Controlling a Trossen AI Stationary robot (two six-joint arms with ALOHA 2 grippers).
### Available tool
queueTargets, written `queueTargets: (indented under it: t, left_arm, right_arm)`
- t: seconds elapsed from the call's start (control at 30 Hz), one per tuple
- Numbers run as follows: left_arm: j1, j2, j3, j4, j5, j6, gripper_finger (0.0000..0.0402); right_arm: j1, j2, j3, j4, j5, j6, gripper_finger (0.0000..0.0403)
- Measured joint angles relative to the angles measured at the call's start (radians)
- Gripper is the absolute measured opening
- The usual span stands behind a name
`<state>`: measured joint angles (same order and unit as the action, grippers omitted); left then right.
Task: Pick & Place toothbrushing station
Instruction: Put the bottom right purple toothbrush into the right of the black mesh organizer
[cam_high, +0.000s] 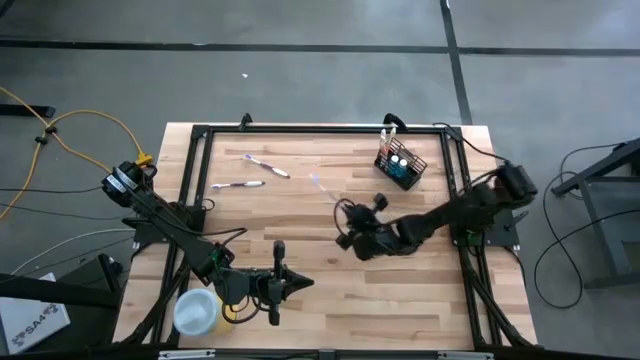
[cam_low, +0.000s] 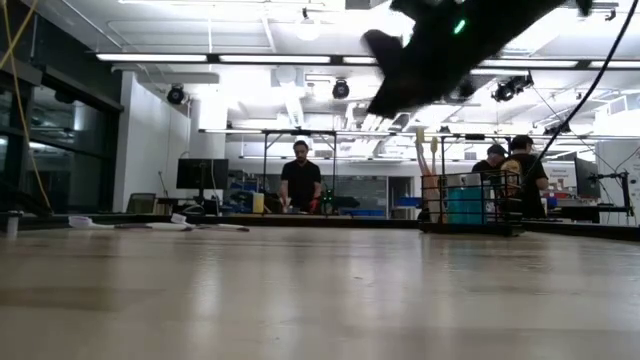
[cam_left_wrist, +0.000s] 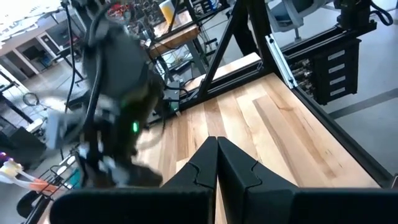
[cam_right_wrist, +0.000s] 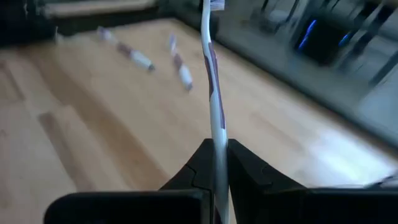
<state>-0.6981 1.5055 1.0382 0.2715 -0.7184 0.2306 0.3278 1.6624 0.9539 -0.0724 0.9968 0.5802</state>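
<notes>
now, right gripper (cam_high: 345, 212) above mid-table, clenched on a toothbrush (cam_right_wrist: 212, 93).
high view: wire-mesh holder (cam_high: 401, 165) sits at the far right corner, two toothbrushes (cam_high: 252, 175) lying far left; left gripper (cam_high: 300, 283) near edge, clenched empty. right wrist view: fingers (cam_right_wrist: 199, 163) pinch the brush.

Only legible txt: "SA4" on white box (cam_high: 30, 322), floor by table's near-left corner.
</notes>
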Motion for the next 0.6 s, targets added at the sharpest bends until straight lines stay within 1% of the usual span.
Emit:
queueTargets:
  t: [0.2, 0.3, 0.43, 0.6]
  left_arm:
    - [0.000, 0.000, 0.000, 0.028, 0.001, 0.013, 0.0001]
    - [0.000, 0.000, 0.000, 0.044, 0.001, 0.016, 0.0001]
    - [0.004, 0.000, 0.000, 0.097, 0.001, 0.062, 0.0001]
    - [0.022, 0.000, 0.000, 0.169, 0.002, 0.110, 0.0001]
  right_arm:
    - [0.125, -0.109, -0.002, 0.036, 0.202, -0.055, 0.0015]
    - [0.199, -0.149, 0.000, 0.061, 0.261, -0.099, 0.0015]
    - [0.290, -0.155, 0.000, 0.160, 0.306, -0.180, 0.0015]
    - [0.383, -0.153, -0.001, 0.336, 0.318, -0.318, 0.0015]
